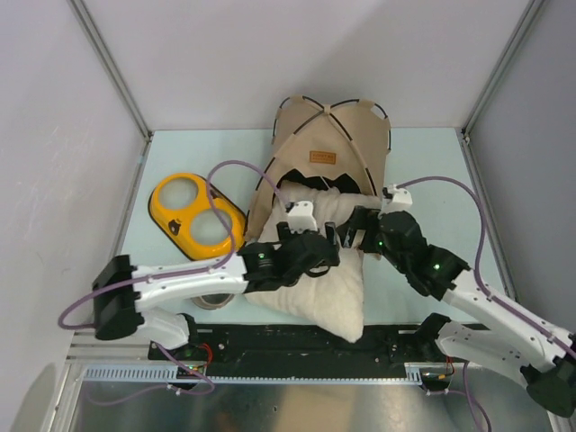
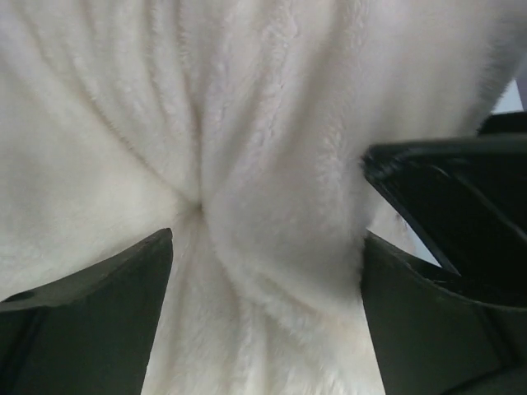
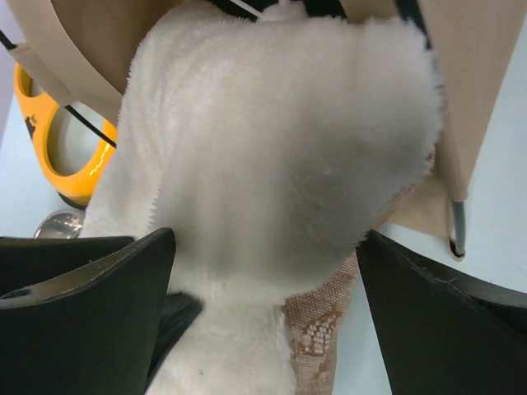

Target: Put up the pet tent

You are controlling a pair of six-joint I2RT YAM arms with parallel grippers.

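Observation:
The pet tent (image 1: 328,135) stands upright at the back middle of the table, tan fabric on thin black poles, with a brown label patch (image 1: 322,157). A cream fluffy pillow (image 1: 324,288) lies from the tent's mouth toward the near edge. Both grippers are over its far half. My left gripper (image 1: 331,241) is open, its fingers wide apart over creased fur (image 2: 263,123). My right gripper (image 1: 355,229) is open too, straddling a raised fold of the pillow (image 3: 280,140) just before the tent's fabric (image 3: 486,74). The pillow's brown patterned underside (image 3: 317,329) shows at that fold.
A yellow double-bowl holder (image 1: 196,216) lies left of the tent, also in the right wrist view (image 3: 58,156). A metal bowl (image 1: 213,300) sits under the left arm near the front. White walls enclose the table on three sides.

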